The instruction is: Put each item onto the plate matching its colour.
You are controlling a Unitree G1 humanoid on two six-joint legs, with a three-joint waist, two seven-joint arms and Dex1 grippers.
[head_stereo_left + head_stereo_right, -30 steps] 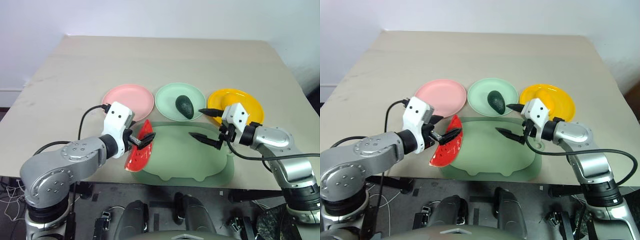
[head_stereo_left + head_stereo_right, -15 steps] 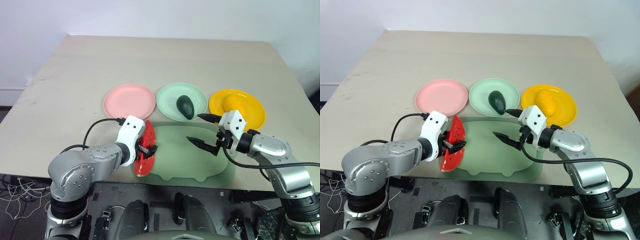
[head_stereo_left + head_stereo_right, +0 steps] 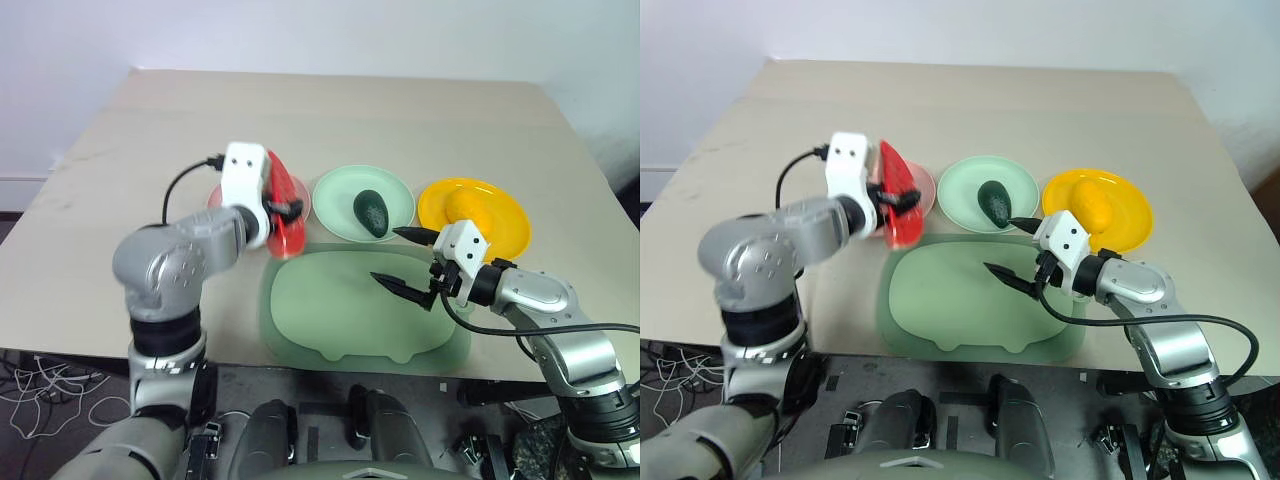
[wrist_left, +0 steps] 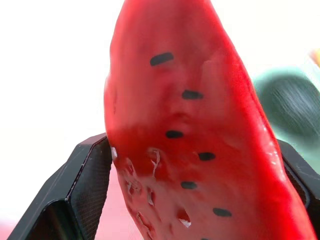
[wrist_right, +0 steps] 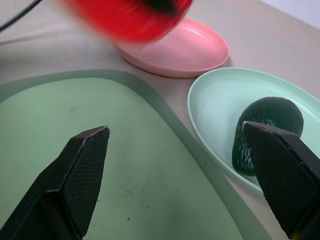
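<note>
Three plates in a row on the table (image 3: 120, 160): pink plate (image 5: 185, 52), green plate (image 3: 395, 200), yellow plate (image 3: 505, 230). Left gripper (image 3: 283, 208) is clamped on the watermelon (image 3: 283, 205), fingers on either side of the wedge, holding it up in the air on edge over the pink plate, which it mostly hides in the head views; red face with black seeds faces the left wrist camera, left finger (image 4: 85, 187) pressed to its side. Cannot tell how far above the plate the wedge is, but it is not resting on it. Avocado (image 3: 371, 212) lies in the green plate, toward its near right side. Mango (image 3: 1090, 203) lies on the yellow plate, partly behind the right wrist. Right gripper (image 3: 402, 260) has its jaws spread wide and holds nothing; it hangs over the far right part of the pig tray (image 3: 330, 320), one fingertip near the green plate's rim by the avocado, the other over the tray. Tray sits on the near table edge just in front of the plates, nothing lying in it. Black cable (image 3: 185, 180) loops off the left wrist.
</note>
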